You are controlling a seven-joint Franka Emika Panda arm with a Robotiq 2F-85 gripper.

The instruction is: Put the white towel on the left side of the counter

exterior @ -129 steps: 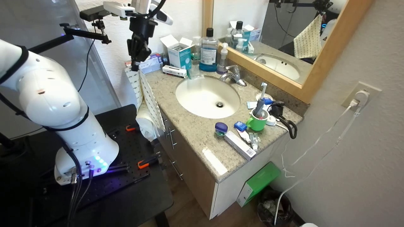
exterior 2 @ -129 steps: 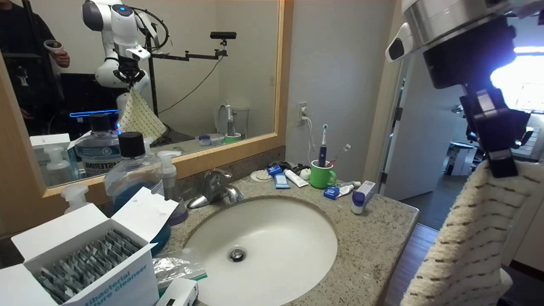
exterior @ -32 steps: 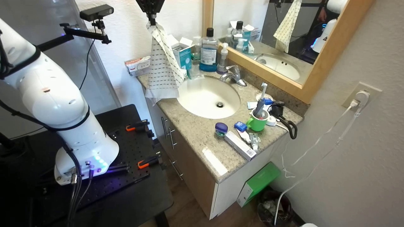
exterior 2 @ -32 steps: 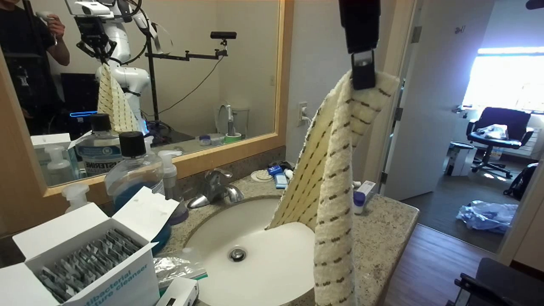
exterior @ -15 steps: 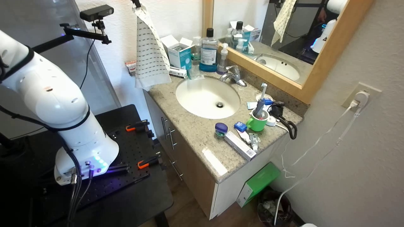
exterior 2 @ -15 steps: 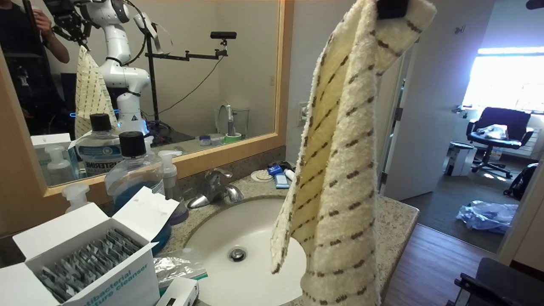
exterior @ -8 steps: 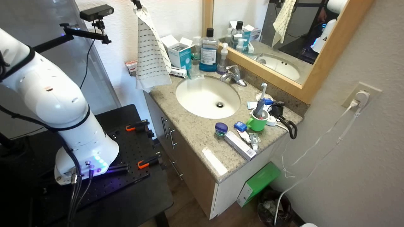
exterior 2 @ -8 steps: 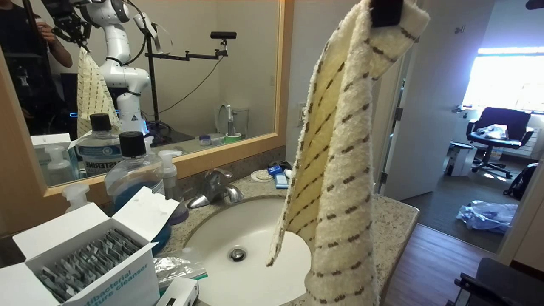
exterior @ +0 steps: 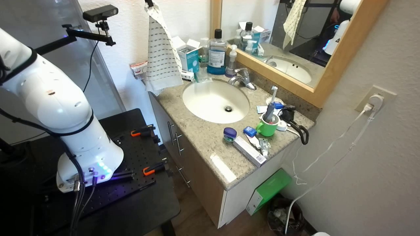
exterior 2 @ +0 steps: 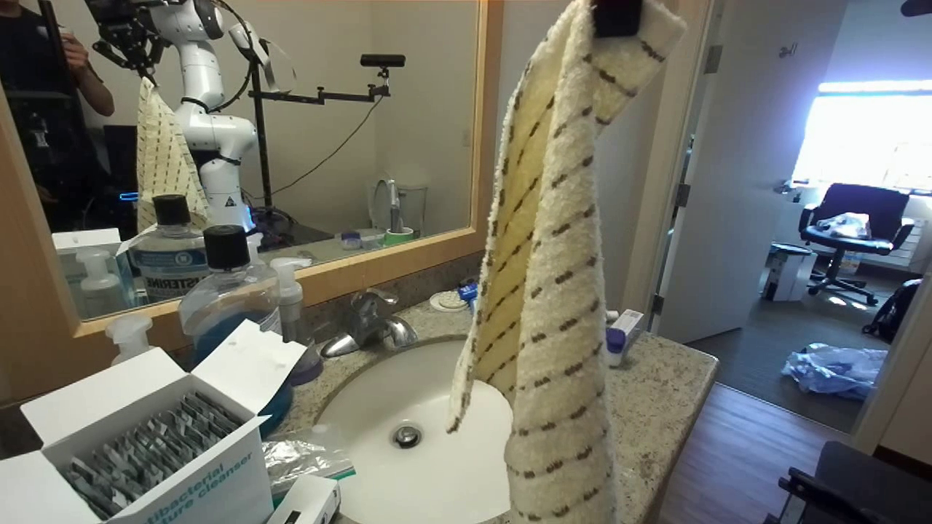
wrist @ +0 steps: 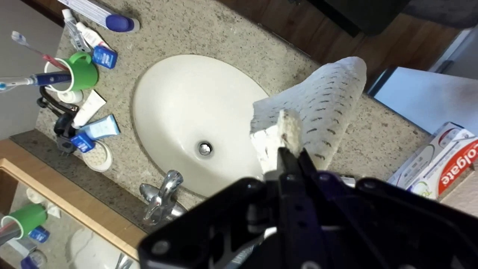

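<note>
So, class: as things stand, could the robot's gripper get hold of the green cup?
Probably not yet: the gripper is shut on the white towel and would likely have to release it first. Toothbrushes in the green cup could also hinder a grasp.

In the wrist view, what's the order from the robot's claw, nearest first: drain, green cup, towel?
1. Towel: pinched in the gripper.
2. Drain: in the sink, near mid-picture.
3. Green cup: on the counter, at picture left.
</note>
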